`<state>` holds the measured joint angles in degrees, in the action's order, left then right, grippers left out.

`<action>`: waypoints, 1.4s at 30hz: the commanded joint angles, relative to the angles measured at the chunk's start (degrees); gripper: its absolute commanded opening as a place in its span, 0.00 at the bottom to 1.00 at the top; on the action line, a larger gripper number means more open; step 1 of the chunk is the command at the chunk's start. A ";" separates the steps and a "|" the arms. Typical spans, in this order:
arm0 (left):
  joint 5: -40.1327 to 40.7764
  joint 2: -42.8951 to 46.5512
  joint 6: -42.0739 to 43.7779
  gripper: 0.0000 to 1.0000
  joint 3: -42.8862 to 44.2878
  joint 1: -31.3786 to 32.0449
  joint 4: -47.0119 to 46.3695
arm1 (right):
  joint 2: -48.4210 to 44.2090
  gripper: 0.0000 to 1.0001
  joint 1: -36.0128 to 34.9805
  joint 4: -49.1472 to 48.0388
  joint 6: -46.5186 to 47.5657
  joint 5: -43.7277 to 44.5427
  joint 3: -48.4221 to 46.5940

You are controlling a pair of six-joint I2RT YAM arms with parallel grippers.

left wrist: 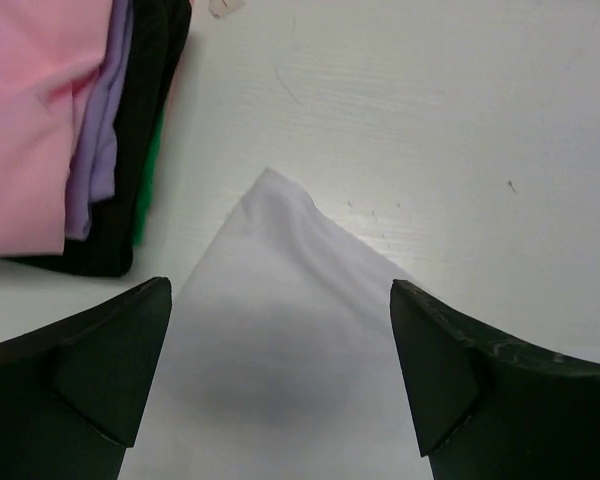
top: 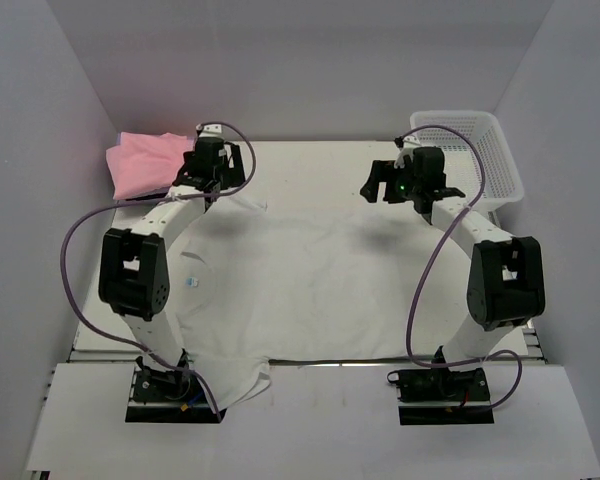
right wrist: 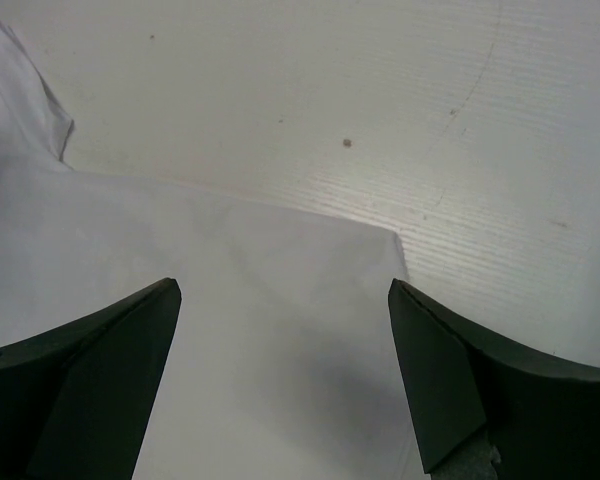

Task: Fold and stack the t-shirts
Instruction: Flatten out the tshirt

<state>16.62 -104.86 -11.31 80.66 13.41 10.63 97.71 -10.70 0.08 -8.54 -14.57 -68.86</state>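
**A:** How will the white t-shirt [top: 320,290] handle?

**B:** I'd judge it light, limp cloth. It will sag and may drag on the table [top: 310,160] unless both ends rise together. It lies spread flat across the middle of the table.

**A:** Where should we take hold?

**B:** At the two far corners. The left gripper [left wrist: 280,290] hangs with its fingers spread over the far-left corner [left wrist: 275,190]. The right gripper [right wrist: 283,288] is likewise spread over the far-right corner [right wrist: 380,245]. Neither pinches anything.

**A:** Is anything in the way?

**B:** The folded pile [left wrist: 145,120], with a pink shirt [top: 145,160] on top and lilac, black and green beneath, sits just beside the left corner without touching it. The basket [top: 500,160] stands at the far right, near the right arm and off the cloth. A wide swing could nudge either one.
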 commanded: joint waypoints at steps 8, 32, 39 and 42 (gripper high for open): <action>-7.31 17.14 -9.16 1.00 -25.01 0.74 -1.31 | -1.83 0.90 -3.63 2.12 -0.60 -2.75 7.51; -14.50 -24.32 -5.13 1.00 8.70 -3.21 1.50 | 34.64 0.90 0.32 24.18 -11.07 12.99 -30.62; -22.05 -36.64 -1.62 1.00 32.70 -3.21 6.85 | 43.79 0.90 2.26 26.20 -1.42 8.86 -51.34; -25.05 -37.26 -1.61 1.00 37.72 -3.21 6.86 | 41.78 0.90 2.00 25.06 1.23 7.80 -53.30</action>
<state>-1.56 -141.82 -13.98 114.56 10.20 12.56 140.27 -8.58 22.37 -12.64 -5.17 -118.52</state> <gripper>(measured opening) 0.998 0.901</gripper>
